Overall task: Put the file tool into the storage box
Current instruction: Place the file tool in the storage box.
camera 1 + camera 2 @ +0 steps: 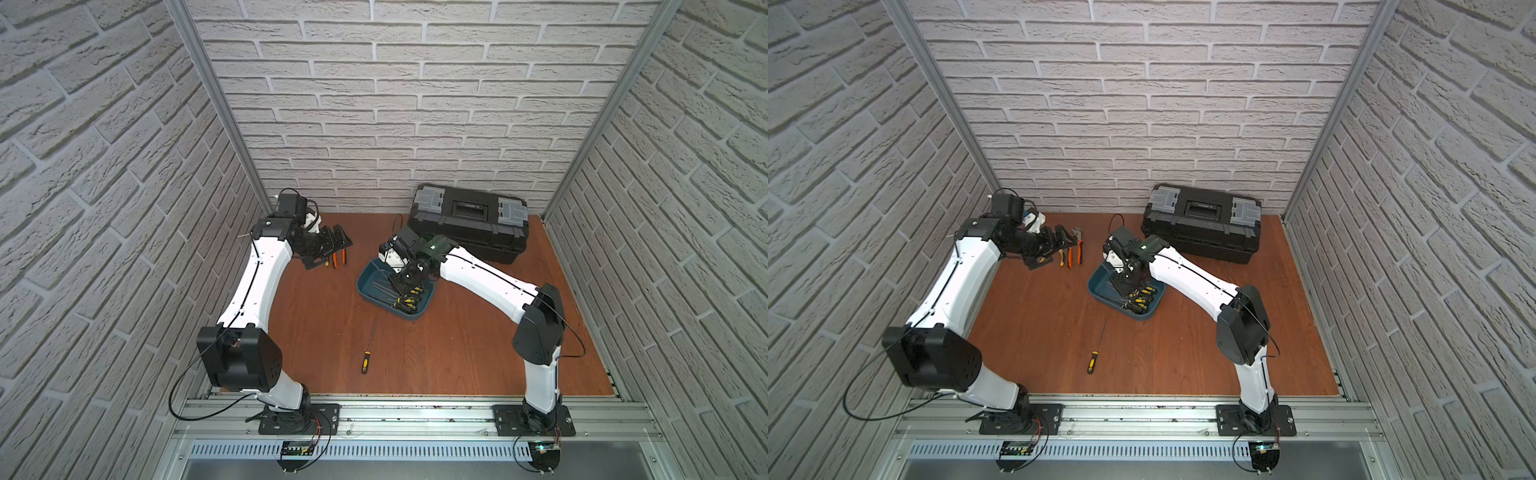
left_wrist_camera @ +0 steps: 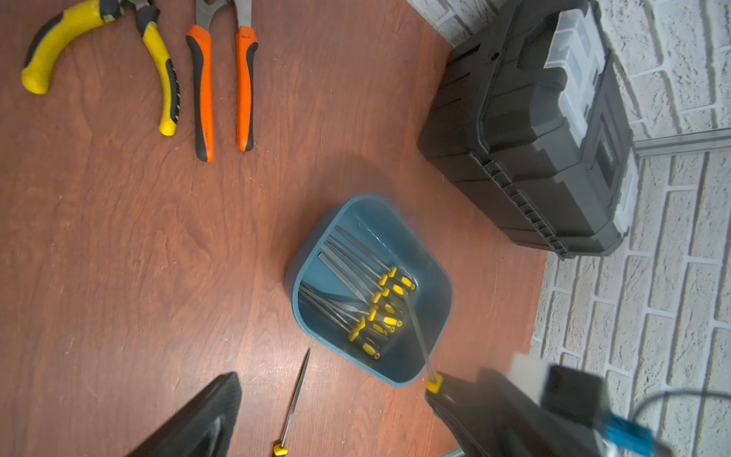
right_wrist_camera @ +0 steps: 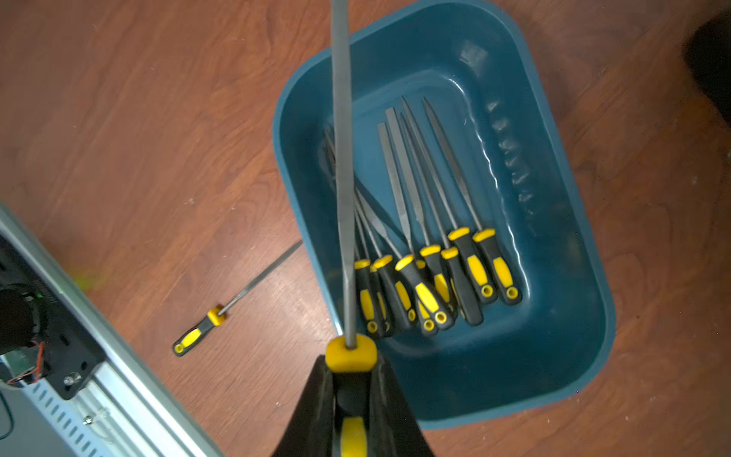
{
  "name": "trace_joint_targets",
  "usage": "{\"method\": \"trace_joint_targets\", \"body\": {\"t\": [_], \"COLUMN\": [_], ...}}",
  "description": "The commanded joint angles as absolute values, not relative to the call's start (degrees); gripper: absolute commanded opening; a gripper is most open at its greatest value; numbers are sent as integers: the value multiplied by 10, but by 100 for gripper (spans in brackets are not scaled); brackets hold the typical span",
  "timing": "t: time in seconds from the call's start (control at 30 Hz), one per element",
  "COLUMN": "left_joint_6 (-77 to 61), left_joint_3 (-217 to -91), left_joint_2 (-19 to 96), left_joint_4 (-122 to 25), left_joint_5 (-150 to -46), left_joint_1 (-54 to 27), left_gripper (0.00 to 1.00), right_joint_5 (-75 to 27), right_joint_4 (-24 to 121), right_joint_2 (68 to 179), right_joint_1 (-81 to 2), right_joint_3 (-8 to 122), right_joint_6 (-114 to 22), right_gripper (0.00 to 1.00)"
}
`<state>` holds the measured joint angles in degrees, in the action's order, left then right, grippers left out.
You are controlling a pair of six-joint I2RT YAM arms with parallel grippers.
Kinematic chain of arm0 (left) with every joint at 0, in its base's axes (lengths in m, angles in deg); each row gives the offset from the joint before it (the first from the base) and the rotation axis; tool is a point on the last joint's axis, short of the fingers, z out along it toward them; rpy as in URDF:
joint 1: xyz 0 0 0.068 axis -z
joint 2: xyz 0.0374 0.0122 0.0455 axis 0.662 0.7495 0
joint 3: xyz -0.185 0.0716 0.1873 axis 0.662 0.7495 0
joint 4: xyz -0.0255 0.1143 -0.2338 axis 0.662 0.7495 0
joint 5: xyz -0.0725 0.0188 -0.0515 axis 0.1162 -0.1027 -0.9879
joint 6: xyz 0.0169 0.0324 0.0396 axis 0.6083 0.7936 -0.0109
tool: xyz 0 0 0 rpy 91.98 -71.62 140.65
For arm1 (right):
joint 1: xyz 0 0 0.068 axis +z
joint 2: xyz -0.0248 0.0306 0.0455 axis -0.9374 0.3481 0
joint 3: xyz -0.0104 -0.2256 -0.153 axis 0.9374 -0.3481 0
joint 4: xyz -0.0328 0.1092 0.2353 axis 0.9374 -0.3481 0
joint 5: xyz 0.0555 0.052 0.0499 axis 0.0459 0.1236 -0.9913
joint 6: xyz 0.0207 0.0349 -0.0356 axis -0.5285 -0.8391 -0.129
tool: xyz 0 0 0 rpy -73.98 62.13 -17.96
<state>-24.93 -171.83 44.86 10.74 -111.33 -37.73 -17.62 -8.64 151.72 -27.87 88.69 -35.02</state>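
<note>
Nearest, a loose file (image 1: pixel 365 353) is lying on the table (image 1: pixel 457 353). My right claw (image 3: pixel 350 364) is clamping the file tool (image 3: pixel 343 158) by its handle above the storage box (image 3: pixel 585 245), mid-table, which is holding more files (image 3: pixel 435 257). Far left, my left claw (image 1: pixel 332 251) is hanging wide beside pliers (image 1: pixel 1073 249).

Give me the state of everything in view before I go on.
held file: gripped by its handle, over the storage box, not released
right gripper: shut on the held file
storage box: lidless, several files inside
loose file: flat on the table, outside the box
toolbox: lid closed
left gripper: open, empty
pliers: two pairs, flat on the table
</note>
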Motion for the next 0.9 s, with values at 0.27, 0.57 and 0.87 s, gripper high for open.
{"method": "trace_joint_targets", "body": {"t": [0.27, 0.57, 0.87], "left_joint_6": [-256, -259, -254], "left_joint_3": [-1727, -1748, -1706], "left_joint_2": [481, 509, 480], "left_joint_4": [102, 103, 100], "left_joint_5": [-1104, -1099, -1087], "left_joint_1": [-334, -312, -307], "left_gripper": [98, 98, 98], "right_joint_5": [-249, -217, -115], "right_joint_4": [-99, -62, -19], "right_joint_2": [1591, 1556, 1460], "right_joint_1": [-285, -285, -278], "right_joint_3": [904, 853, 818], "right_joint_6": [-254, -279, -428], "right_gripper": [17, 49, 54]}}
